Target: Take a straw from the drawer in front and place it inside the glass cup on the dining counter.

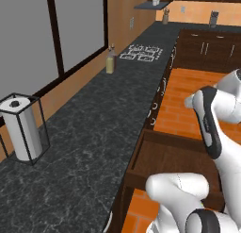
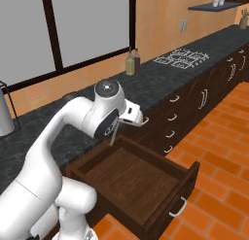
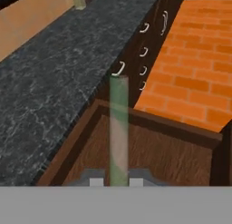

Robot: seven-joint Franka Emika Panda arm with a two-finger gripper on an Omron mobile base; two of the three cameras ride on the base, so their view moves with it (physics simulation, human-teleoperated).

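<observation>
The long black speckled counter (image 1: 89, 133) runs along the wall, carrying a paper towel holder (image 1: 21, 128), two bottles (image 2: 133, 62) and a hob (image 2: 182, 57). Below its edge the drawer (image 2: 131, 183) stands pulled out over the orange brick floor (image 2: 219, 156). Above the drawer, the gripper (image 3: 117, 182) is clamped on the straw (image 3: 118, 128), which rises upright between its fingertips in the hand view.

Straw's (image 3: 118, 128) lower end behind jaws
</observation>
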